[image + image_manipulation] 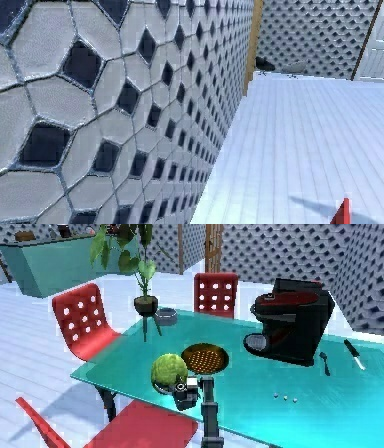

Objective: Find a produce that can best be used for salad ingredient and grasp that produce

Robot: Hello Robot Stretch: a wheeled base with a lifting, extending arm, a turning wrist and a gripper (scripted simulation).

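Arm side view, from its left: well to the left of the gripper (181,390), a red chair (85,319) drawn up to the teal glass table (300,414). Farther out and a little left, a potted plant (146,294) and a small grey bowl (166,316) on the tabletop. Right at the gripper's far end, a round green head (168,371) of leafy produce lying on the table. Touching or only beside: cannot tell. Holding anything or not: cannot tell. Just beyond and to the right, a brown round dish (205,357). Well to the right, a black-and-red coffee machine (292,319), then a dark utensil (325,362).

Forward view: patterned tile wall (100,100) at left, pale floor (300,130) at right.
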